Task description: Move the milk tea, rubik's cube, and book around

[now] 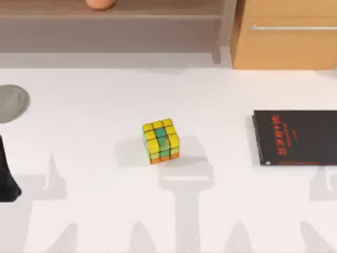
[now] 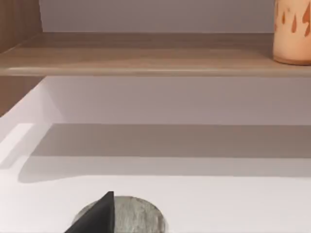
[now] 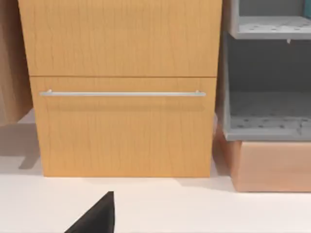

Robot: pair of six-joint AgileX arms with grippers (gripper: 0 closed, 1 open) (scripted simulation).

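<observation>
The rubik's cube (image 1: 160, 140), mostly yellow, green and orange, sits alone at the middle of the white table. The milk tea (image 1: 100, 3) stands on the wooden shelf at the back left, and its peach-orange cup (image 2: 292, 31) also appears in the left wrist view. The book is at the right of the table. My left arm (image 1: 6, 176) is parked at the table's left edge, well away from the cube. A dark part of my left gripper (image 2: 95, 217) hangs over a grey disc. A dark part of my right gripper (image 3: 96, 217) faces the wooden drawer cabinet.
A flat grey disc (image 1: 11, 101) lies at the far left. A thin black book with red lettering (image 1: 295, 137) lies at the right. A low wooden shelf (image 1: 158, 16) and a drawer cabinet (image 1: 287, 42) line the back, with a grey rack (image 3: 267, 73) beside the cabinet.
</observation>
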